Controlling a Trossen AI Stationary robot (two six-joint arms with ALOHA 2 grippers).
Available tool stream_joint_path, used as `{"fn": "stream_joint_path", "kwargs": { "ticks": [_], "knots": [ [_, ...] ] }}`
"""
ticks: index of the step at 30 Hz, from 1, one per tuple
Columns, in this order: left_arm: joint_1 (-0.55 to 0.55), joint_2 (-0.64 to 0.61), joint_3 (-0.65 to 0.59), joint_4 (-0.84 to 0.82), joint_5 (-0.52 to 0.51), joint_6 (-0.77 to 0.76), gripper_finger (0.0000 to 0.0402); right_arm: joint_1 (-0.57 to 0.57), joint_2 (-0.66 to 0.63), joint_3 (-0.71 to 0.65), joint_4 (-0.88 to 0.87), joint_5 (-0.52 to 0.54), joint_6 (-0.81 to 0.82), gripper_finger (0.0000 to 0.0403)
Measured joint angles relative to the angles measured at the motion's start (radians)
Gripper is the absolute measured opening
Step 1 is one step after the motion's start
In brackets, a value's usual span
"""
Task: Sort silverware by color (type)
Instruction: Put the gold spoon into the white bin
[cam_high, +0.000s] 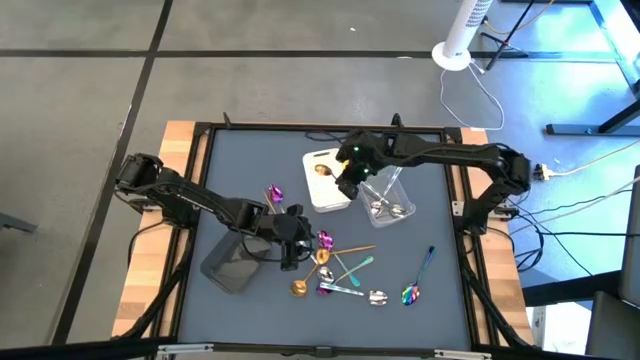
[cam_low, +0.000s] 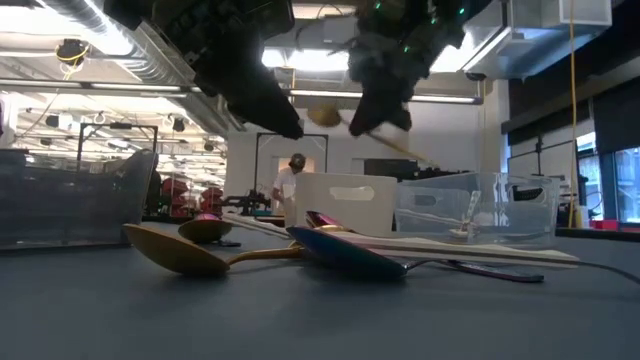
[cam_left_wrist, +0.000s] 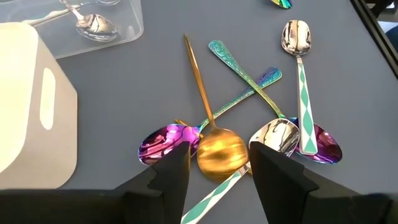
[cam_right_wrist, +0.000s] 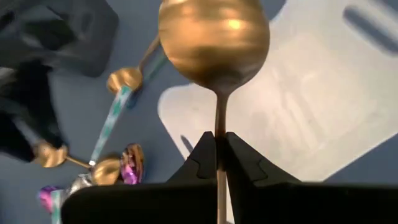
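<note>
Right wrist view showed the right end effector (cam_right_wrist: 221, 149) clamped on a gold spoon (cam_right_wrist: 213, 40) over the white tray (cam_right_wrist: 323, 93) near the surface's far edge, so I'd lower before releasing, while the left end effector (cam_left_wrist: 217, 165) hung open above the pile.

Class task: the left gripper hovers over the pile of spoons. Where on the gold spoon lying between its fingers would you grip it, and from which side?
Grip the gold spoon at its thin straight handle just beyond the bowl, coming from above. The open left gripper straddles the rounded bowl, which offers poor purchase, and an iridescent spoon crowds the bowl's side.
</note>
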Motion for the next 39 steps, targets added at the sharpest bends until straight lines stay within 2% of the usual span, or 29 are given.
{"fn": "stream_joint_path", "kwargs": {
  "ticks": [9,28,35,39],
  "knots": [
    [0.0,0.0,0.0,0.007,0.0,0.0,0.0162,0.002,0.126,0.0,0.025,-0.045,0.006,0.0001],
    [0.0,0.0,0.0,0.009,0.0,-0.001,0.0162,0.002,0.138,0.0,0.05,-0.035,0.001,0.0026],
    [0.0,0.0,0.0,0.009,0.0,-0.002,0.0162,-0.004,0.138,0.0,0.05,0.093,0.001,0.0027],
    [0.0,0.0,0.0,0.009,0.0,-0.003,0.0162,-0.02,0.138,0.0,0.05,0.112,0.047,0.0027]
  ]
}}
